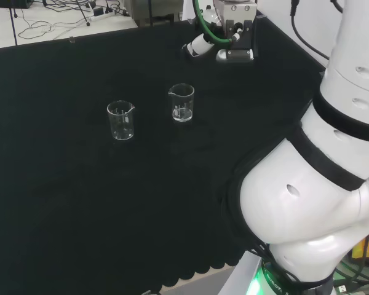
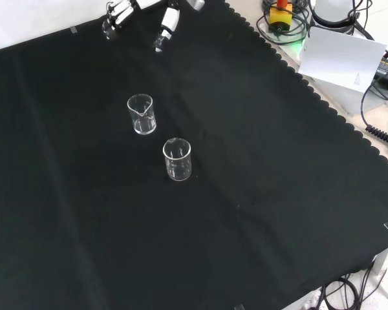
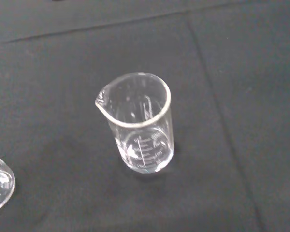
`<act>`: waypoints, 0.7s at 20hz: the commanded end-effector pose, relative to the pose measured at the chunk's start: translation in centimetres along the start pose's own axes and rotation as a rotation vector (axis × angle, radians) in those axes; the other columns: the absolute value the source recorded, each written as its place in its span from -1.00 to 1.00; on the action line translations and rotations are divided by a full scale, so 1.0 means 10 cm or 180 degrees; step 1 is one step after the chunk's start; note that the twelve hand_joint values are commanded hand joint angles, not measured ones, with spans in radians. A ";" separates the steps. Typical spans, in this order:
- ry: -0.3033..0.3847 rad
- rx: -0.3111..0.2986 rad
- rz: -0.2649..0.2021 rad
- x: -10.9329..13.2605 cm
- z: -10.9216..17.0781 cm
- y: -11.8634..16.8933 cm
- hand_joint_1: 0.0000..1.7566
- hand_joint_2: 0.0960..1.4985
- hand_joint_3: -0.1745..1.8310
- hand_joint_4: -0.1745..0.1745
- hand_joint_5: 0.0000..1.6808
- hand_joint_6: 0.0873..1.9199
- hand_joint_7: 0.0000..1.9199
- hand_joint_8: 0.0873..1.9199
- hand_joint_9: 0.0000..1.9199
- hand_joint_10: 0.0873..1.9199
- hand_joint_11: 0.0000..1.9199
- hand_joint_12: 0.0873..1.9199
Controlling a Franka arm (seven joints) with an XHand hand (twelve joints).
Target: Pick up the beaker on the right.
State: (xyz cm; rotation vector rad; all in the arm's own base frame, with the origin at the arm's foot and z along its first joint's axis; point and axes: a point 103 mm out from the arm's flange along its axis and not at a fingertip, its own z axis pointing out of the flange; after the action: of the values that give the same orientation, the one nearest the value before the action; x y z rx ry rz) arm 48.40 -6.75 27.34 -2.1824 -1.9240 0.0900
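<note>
My hand (image 2: 139,13) hangs above the cloth (image 2: 258,194), fingers relaxed (holding nothing), well apart from both beakers: right beaker (image 1: 182,102), left beaker (image 1: 121,120).

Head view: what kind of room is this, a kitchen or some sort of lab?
Most likely a robotics lab. A white robot arm stands at a bench draped in black cloth, two clear glass beakers are set out, and loose cables lie behind.

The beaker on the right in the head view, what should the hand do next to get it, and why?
Probably move down toward the right beaker. The hand hangs apart from it, near the cloth's far edge, holding nothing. The beaker stands upright, apart from the other beaker, so the way looks free.
</note>
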 end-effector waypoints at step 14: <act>0.0592 0.0008 -0.0543 0.06 0.86 0.67 -0.06 -0.32 -0.26 -0.17 -0.61 -1.00 -0.83 -0.41 -0.68 -0.36 -1.00 0.44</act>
State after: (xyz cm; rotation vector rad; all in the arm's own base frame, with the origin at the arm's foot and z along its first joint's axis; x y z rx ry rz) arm 52.99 -6.85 19.83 -2.0264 -1.9645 -0.0659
